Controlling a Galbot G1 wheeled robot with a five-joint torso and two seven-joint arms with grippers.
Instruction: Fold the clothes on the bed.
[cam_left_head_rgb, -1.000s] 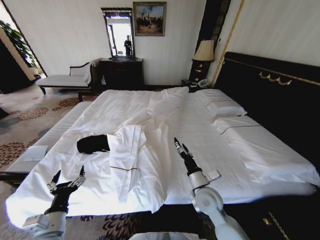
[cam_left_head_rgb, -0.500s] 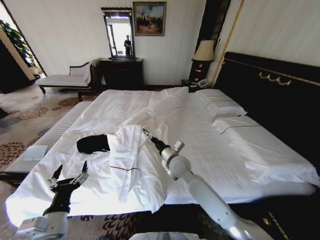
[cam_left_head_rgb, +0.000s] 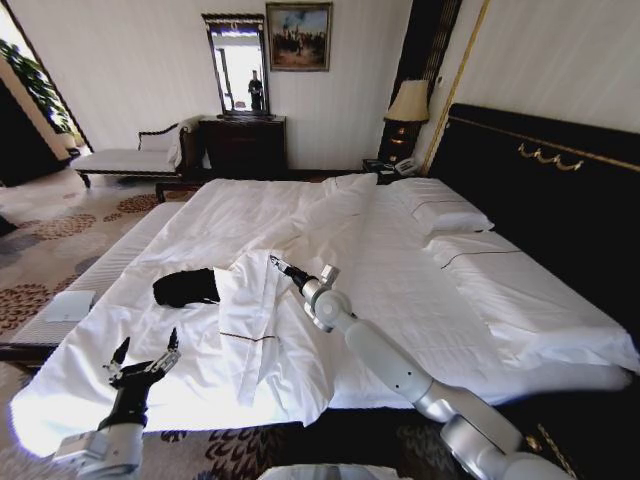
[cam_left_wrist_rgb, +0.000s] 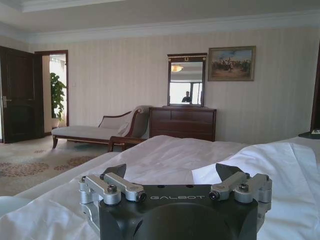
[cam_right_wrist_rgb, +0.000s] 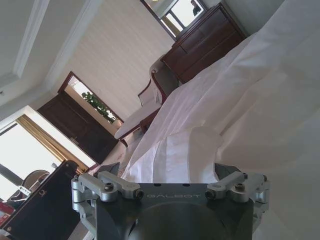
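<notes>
Black clothes (cam_left_head_rgb: 186, 288) on the white bed (cam_left_head_rgb: 420, 290); dark headboard (cam_left_head_rgb: 545, 200) with gold trim; floral-patterned carpet (cam_left_head_rgb: 45, 250), seemingly brown on beige; silver-grey right gripper (cam_left_head_rgb: 279, 267) arm.

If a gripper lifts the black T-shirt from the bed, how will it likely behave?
The black T-shirt lies bunched in a soft heap on the bed, so it will probably droop limply from one pinch. Small against the white duvet, it looks light. Pushed, it would likely crumple or slide, not roll.
</notes>
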